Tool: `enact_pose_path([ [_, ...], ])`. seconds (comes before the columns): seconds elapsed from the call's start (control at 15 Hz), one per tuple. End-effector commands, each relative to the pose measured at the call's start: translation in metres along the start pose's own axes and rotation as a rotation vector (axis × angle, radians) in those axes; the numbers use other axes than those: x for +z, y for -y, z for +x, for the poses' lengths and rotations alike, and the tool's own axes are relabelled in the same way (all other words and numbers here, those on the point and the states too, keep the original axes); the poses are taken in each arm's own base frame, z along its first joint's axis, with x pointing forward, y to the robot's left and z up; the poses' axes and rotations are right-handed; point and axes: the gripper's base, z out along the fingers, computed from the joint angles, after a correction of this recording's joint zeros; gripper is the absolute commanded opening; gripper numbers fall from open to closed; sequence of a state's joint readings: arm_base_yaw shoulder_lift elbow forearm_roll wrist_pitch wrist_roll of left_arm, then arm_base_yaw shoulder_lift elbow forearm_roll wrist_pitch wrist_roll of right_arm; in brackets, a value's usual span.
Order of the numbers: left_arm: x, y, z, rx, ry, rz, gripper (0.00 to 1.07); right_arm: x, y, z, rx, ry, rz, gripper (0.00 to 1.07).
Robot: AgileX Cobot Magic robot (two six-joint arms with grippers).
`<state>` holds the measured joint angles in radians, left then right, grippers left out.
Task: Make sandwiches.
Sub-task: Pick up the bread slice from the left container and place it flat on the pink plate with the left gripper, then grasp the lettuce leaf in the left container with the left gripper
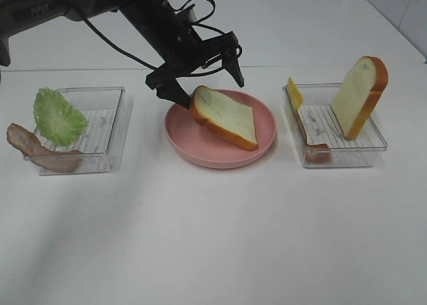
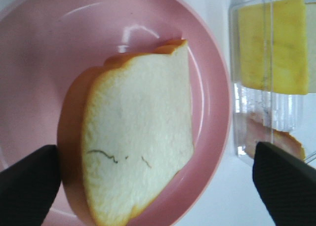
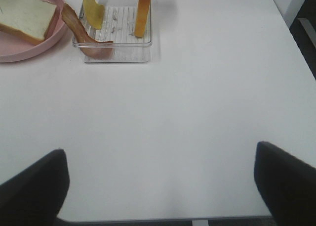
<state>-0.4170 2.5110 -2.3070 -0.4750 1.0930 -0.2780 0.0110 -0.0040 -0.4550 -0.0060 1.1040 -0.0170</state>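
Starting with the white table (image 1: 213, 238): it carries a pink plate (image 1: 200, 151) in the middle and a clear tray on each side. Your left arm (image 1: 133, 11) reaches over the plate, and the left gripper (image 1: 211, 91) stands with jaws wide apart, clamped on nothing. One bread slice (image 1: 227, 116) lies between the fingers on the plate. It sits tilted, its crust end by the lower finger raised. Whether that finger touches the crust, you cannot tell from these views.

The right gripper (image 3: 158, 184) hangs spread over bare table, holding nothing.

The right tray (image 1: 347, 155) holds the second slice (image 1: 360, 95) on edge, the cheese (image 1: 294, 93) and a bacon strip (image 1: 313, 141). The left tray (image 1: 107, 95) has lettuce (image 1: 59, 116), with another strip of bacon (image 1: 33, 148) draped over its wall.

Likely trouble:
- Pulling away low could let that finger catch the crust and drag the slice off the plate.
- Stacking on a slanted slice could let the layers slide.
- Lifting the draped bacon could tug its light tray.
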Motion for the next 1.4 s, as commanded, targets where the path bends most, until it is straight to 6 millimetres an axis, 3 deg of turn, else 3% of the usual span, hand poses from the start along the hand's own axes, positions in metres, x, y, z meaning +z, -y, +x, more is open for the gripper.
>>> enact_pose_path([
  [0.07,-0.024,-0.002,0.001,0.063,-0.047,-0.192,1.02,-0.002,0.0,0.003,-0.001,0.03,0.005,0.99],
  [0.33,-0.047,0.013,0.001,0.117,0.002,-0.214,1.02,-0.002,0.0,0.003,-0.001,0.03,0.005,0.99],
  [0.47,-0.071,0.025,0.001,0.183,0.035,-0.186,1.01,-0.002,0.0,0.003,-0.001,0.03,0.005,0.99],
  [0.6,-0.099,0.037,0.003,0.239,0.087,-0.174,1.0,-0.002,0.0,0.003,-0.001,0.03,0.005,0.99],
  [0.67,-0.125,0.044,0.005,0.268,0.137,-0.177,1.0,-0.002,0.0,0.003,-0.001,0.03,0.005,0.99],
  [0.87,-0.166,0.049,0.015,0.333,0.197,-0.247,0.99,-0.002,0.0,0.003,-0.001,0.03,0.005,0.99],
  [1.07,-0.198,0.023,0.029,0.316,0.187,-0.356,0.99,-0.002,0.0,0.003,-0.001,0.03,0.005,0.99],
  [1.2,-0.213,-0.011,0.035,0.239,0.152,-0.398,0.98,-0.002,0.0,0.003,-0.001,0.03,0.005,0.99],
  [1.27,-0.224,-0.039,0.037,0.192,0.127,-0.427,0.98,-0.002,0.0,0.003,-0.001,0.03,0.005,0.99],
  [1.4,-0.23,-0.064,0.038,0.147,0.106,-0.452,0.98,-0.002,0.0,0.003,-0.001,0.03,0.005,0.99],
])
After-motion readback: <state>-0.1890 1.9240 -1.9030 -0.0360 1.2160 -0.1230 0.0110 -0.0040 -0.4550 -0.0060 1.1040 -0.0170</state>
